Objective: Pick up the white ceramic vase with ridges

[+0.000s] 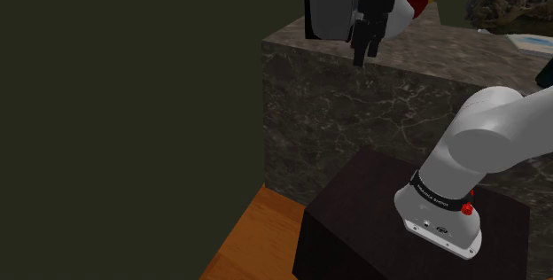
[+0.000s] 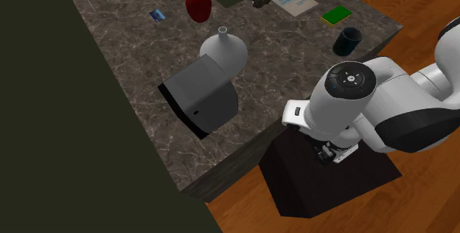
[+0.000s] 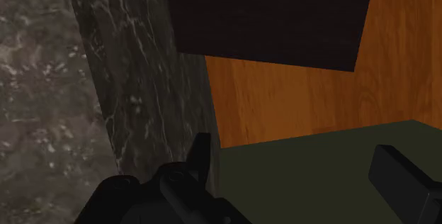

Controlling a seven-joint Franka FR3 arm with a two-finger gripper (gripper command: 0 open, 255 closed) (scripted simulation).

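Jaws spread wide, gripping nothing, just off the worktop (image 2: 125,40) edge; second exterior view has the white vase (image 2: 225,49) at their 10 o'clock.

White rounded arm (image 1: 483,141), dark joints (image 2: 349,79), black lettered band (image 1: 440,195), red button (image 1: 467,207), all-black two-finger tool (image 1: 365,43).

The white arm (image 1: 483,141) climbs from its base, arches over and comes back down to the black gripper (image 1: 365,52), which hangs below the wrist and points downward. In the wrist view the gripper (image 3: 301,169) has its two fingers (image 3: 200,157) spread wide apart, touching nothing.
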